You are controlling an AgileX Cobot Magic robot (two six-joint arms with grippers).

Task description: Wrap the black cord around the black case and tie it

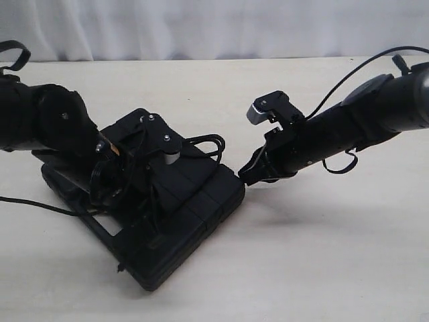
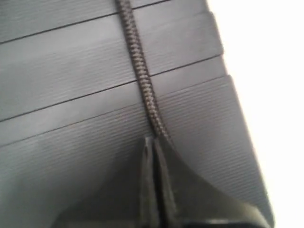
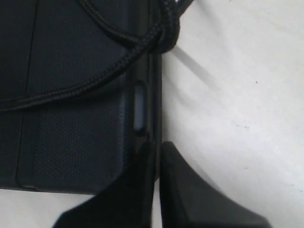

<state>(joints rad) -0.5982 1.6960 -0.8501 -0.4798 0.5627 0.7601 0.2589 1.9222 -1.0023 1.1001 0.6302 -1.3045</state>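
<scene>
The black case [image 1: 181, 221] lies flat on the pale table, its ribbed top [image 2: 71, 71] filling the left wrist view. The black cord [image 2: 137, 61] runs straight across those ribs and ends between the tips of my left gripper [image 2: 154, 141], which is shut on it just above the case. From outside, that gripper [image 1: 149, 191] is mostly hidden by its own arm. Loose cord loops [image 1: 211, 142] lie at the case's far side. A knotted crossing of cord [image 3: 168, 33] sits at the case edge [image 3: 142, 109]. My right gripper [image 3: 156, 145] is shut, tips at that edge [image 1: 247, 176].
The cream table [image 1: 301, 255] extends to the right and front of the case. A thin glossy arm cable [image 1: 33, 203] trails off to the left. White curtain [image 1: 201, 27] closes the back.
</scene>
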